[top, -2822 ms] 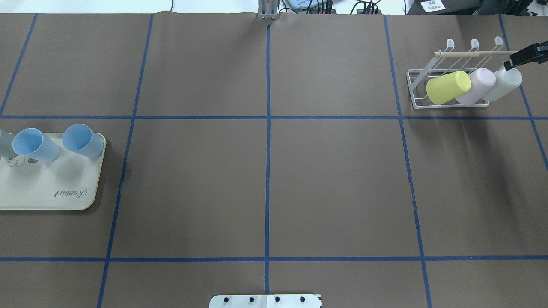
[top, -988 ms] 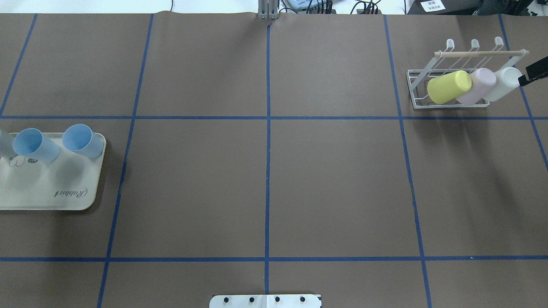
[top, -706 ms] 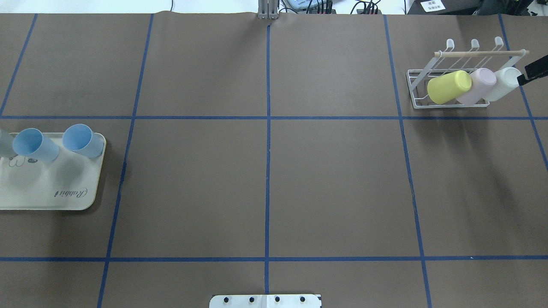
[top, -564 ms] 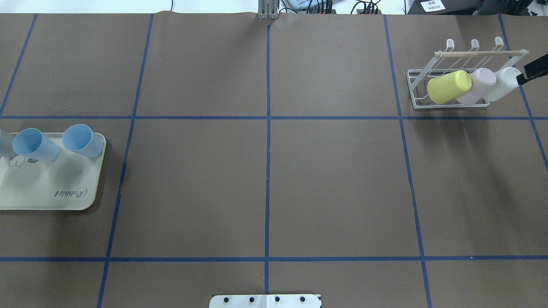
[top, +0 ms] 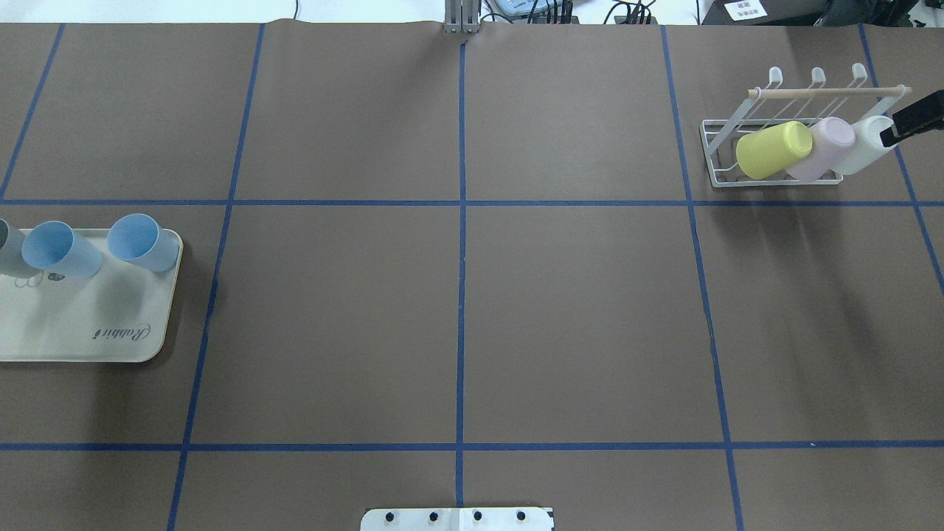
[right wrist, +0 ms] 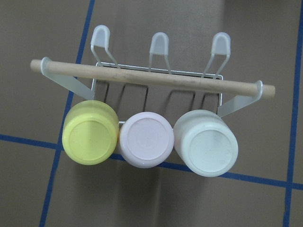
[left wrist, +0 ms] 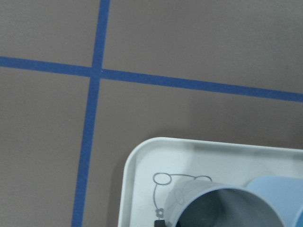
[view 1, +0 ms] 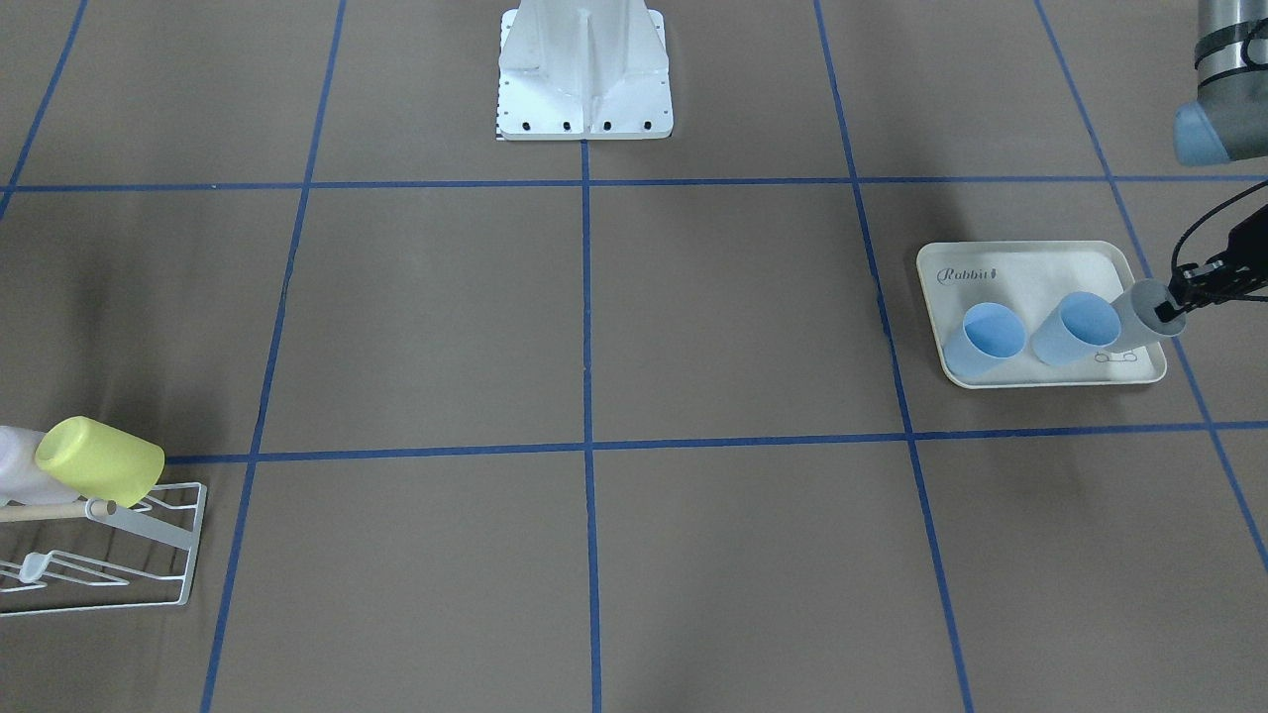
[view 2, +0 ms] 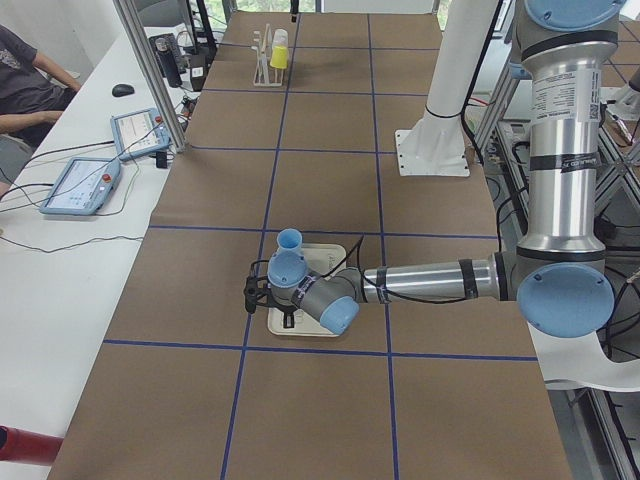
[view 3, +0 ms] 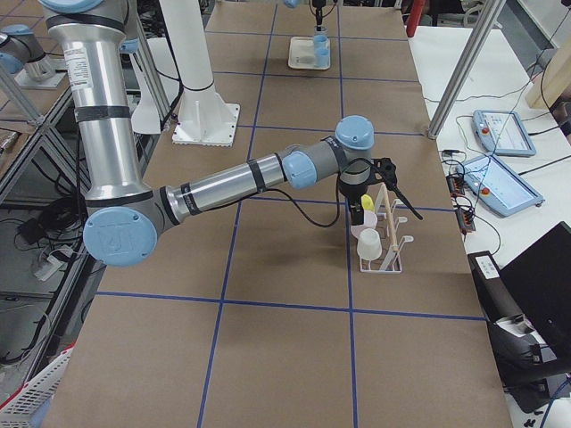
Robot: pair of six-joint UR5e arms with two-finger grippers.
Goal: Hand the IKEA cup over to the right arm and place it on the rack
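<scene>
So, grey cup (view 1: 1139, 317): upright on the cream tray (view 1: 1030, 265), at the tray's outer end, away from the table's middle; just beside two blue cups (view 1: 1075, 332); well apart from the rack (right wrist: 159, 45), which is at the table's other end
Left claw (view 1: 1184, 297): low over that end of the tray, narrowed onto the grey cup's rim; its wrist view shows one black fingertip (left wrist: 159, 222) against the cup's outer wall
Right claw (top: 903, 125): hovering just beside the white cup (right wrist: 206, 144) on the rack; only a black tip enters the overhead view and no fingers show in its wrist view, so I cannot tell how far it is open; nothing seen in it
Rack: white wire with a wooden rod (right wrist: 151, 78) across it, standing on the brown table (top: 457, 310)
Cups on rack: yellow cup (right wrist: 90, 138), pink cup (right wrist: 146, 139) and white cup in a row, tipped over, bottoms toward the wrist camera, each touching the next
Blue cups: both upright on the tray, mouths up, side by side
</scene>
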